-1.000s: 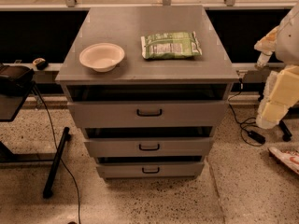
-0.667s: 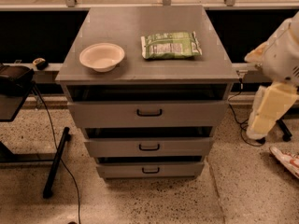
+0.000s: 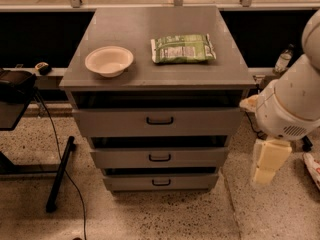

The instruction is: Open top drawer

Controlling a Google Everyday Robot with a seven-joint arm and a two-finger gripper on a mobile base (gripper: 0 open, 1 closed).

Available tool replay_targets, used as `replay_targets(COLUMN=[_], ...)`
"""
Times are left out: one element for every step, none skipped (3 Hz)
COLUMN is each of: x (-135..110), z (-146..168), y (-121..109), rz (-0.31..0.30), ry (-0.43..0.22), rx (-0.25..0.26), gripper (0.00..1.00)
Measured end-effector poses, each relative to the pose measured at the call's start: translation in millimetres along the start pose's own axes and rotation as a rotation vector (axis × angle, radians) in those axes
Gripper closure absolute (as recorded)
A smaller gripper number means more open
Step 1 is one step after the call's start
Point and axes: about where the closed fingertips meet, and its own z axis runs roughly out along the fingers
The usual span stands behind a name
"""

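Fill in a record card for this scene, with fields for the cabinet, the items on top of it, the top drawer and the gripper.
cabinet: grey, three stacked drawers
bowl: upright on the cabinet top, left side
green packet: flat on the cabinet top, right of the bowl, not touching it
top drawer: widest front, black handle at centre, dark gap above
gripper: right of the cabinet, level with the lower drawers, touching nothing
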Motion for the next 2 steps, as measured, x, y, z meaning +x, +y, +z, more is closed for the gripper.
replay_targets(x=[-1.0,-5.6], z=[3.5,37.9], y=[-3.3,-20.0], rz=[0.004,-0.015], ry=[-0.033,-0.027], rx=[-0.014,0.013], gripper=[0.00,0.00])
